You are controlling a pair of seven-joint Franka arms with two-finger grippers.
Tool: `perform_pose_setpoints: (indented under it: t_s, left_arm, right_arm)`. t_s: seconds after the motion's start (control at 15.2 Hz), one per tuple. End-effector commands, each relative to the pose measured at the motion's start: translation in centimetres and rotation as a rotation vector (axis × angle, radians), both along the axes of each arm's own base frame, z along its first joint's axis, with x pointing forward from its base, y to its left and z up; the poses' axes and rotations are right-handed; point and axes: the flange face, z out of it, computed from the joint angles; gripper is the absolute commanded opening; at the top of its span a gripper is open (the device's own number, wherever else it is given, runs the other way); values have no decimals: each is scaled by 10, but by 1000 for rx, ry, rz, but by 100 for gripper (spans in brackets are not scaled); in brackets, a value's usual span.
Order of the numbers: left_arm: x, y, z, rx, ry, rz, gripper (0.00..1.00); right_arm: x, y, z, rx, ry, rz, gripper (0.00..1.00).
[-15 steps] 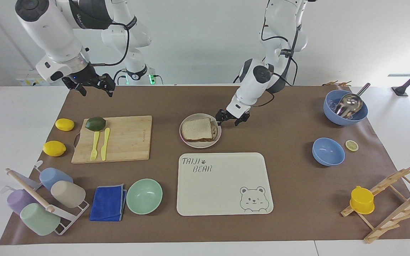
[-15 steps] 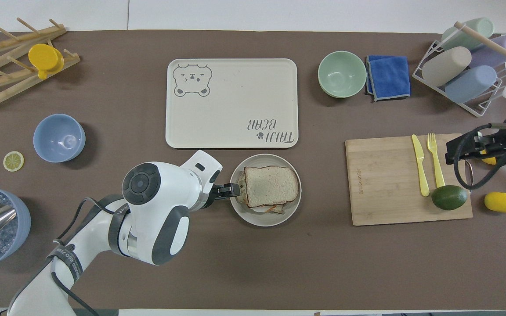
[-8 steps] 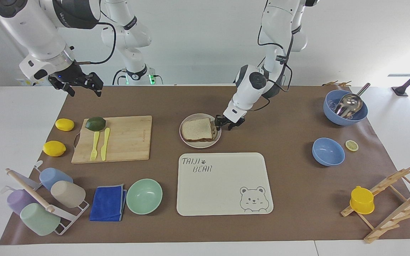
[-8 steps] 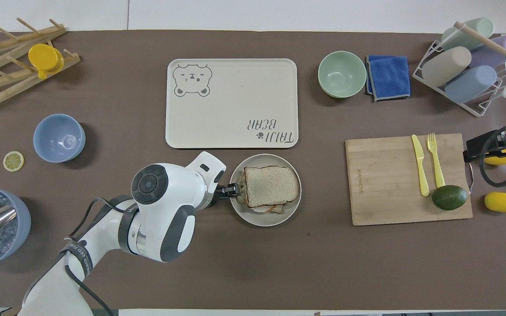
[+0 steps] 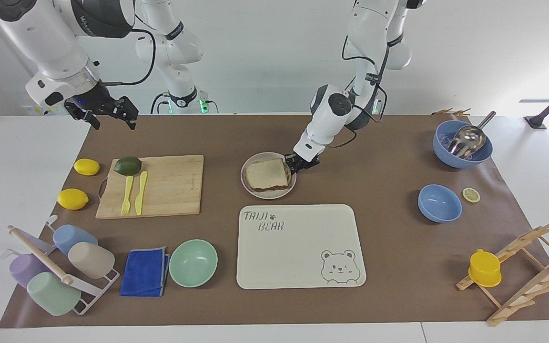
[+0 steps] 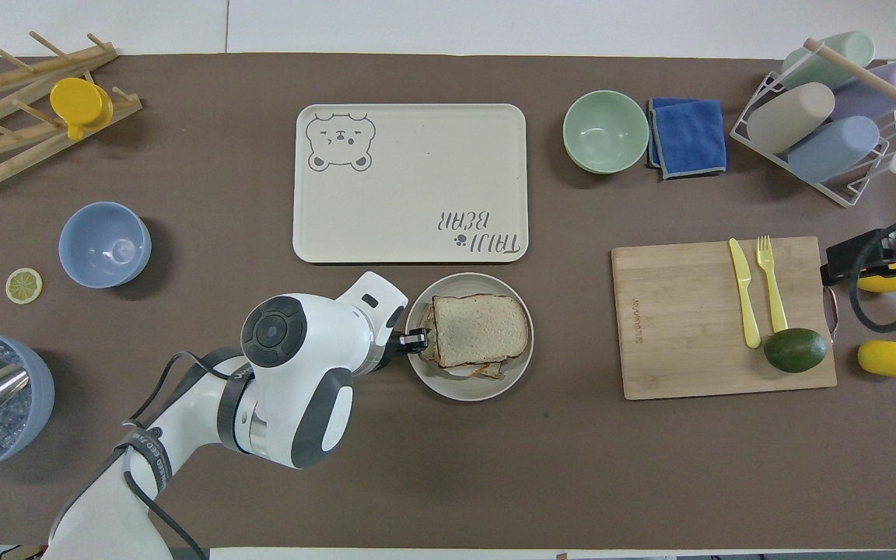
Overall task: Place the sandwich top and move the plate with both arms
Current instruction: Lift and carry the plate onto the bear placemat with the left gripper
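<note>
Plate (image 5: 269, 191), centre of frame: bread slice (image 5: 267, 173) lies on top of the sandwich. Left gripper (image 5: 298, 163) (low at the plate's rim) is clamped on the plate. Right gripper (image 5: 104, 113), upper left, hangs open above the table edge.

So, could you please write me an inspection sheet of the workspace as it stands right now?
Surface: white table under a brown mat.
Job's things: sandwich top lies on the stack on the plate, nearer the robots than the bear tray.
Clutter: cutting board with avocado, yellow fork and knife; two lemons; cup rack; blue cloth; mint bowl; two blue bowls, one with a scoop; lemon slice; wooden rack with yellow cup.
Grippers: left end effector at the plate's rim; right end effector waits above the mat's edge.
Cables: black, along both arms.
Surroundings: white wall.
</note>
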Motion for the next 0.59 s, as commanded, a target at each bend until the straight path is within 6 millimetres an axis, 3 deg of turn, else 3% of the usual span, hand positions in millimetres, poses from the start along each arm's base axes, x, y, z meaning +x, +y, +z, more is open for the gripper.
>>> perform_pose_setpoints:
  t_s: [0.0,0.2,0.33,0.53]
  left_arm:
    - [4,3,-12,3,7,-17,0]
    - [19,13,1,-9,13,10,0]
    - [35,18,24,-39,26,27,0]
    - [99,54,83,-120,66,53,0]
  right_arm:
    - [-5,-3,6,8,-17,16,100]
    - [-5,-5,6,7,-23,6,100]
    - [-4,-2,6,5,-23,14,100]
    - [-1,1,8,1,-45,25,100]
